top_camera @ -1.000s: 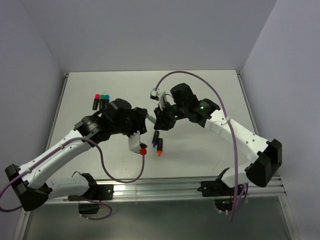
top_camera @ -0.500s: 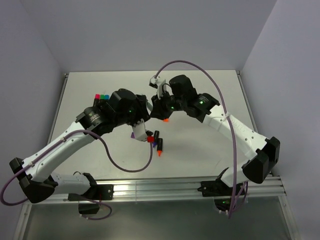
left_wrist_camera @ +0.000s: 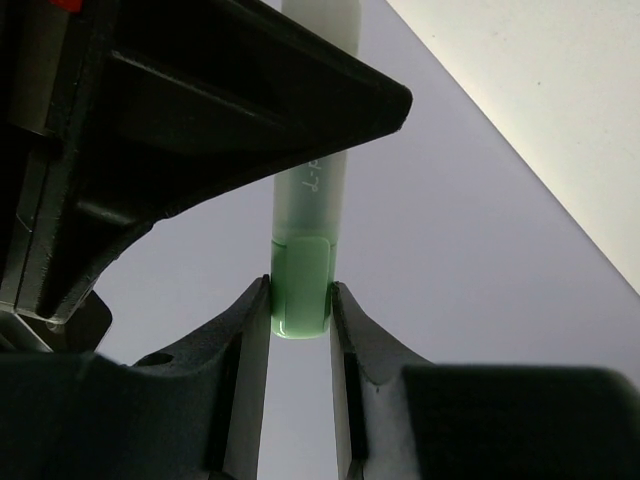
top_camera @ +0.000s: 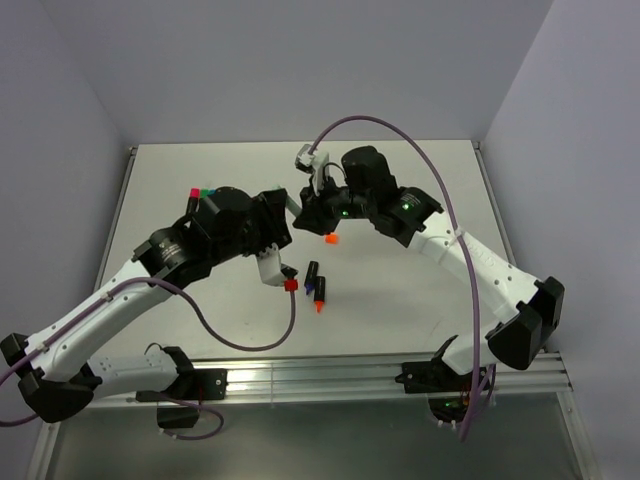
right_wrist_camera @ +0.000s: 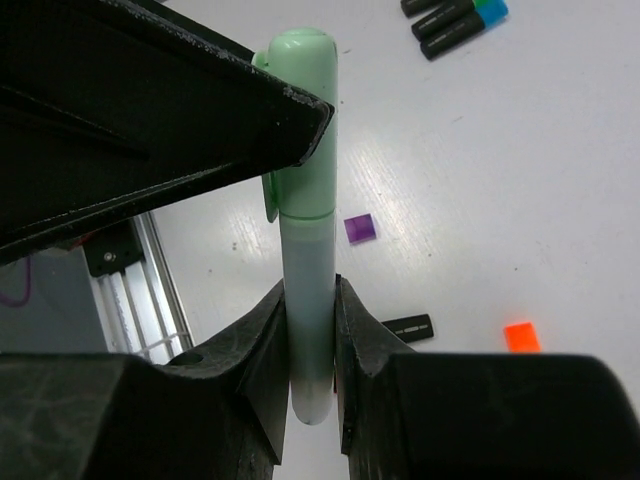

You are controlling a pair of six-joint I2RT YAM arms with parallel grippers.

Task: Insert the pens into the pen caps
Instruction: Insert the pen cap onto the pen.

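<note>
A pale green pen [right_wrist_camera: 308, 300] hangs in the air between both arms, its green pen cap [left_wrist_camera: 300, 285] seated on one end. My left gripper [left_wrist_camera: 300, 305] is shut on the cap. My right gripper [right_wrist_camera: 310, 330] is shut on the barrel. From above, the left gripper [top_camera: 286, 203] and right gripper [top_camera: 308, 208] meet tip to tip over the table's middle and hide most of the pen. Two uncapped pens [top_camera: 316, 283] lie on the table just in front of them. A loose purple cap [right_wrist_camera: 359, 228] and an orange cap [right_wrist_camera: 520, 336] lie below.
Capped pens [top_camera: 202, 194] lie at the back left, partly hidden by the left arm; they also show in the right wrist view [right_wrist_camera: 455, 18]. The orange cap [top_camera: 330, 238] sits under the right wrist. A metal rail [top_camera: 320, 375] runs along the near edge.
Both grippers, still shut on the green pen and its cap, have moved toward the far side of the table and drawn closer together. The orange cap has come into view.
</note>
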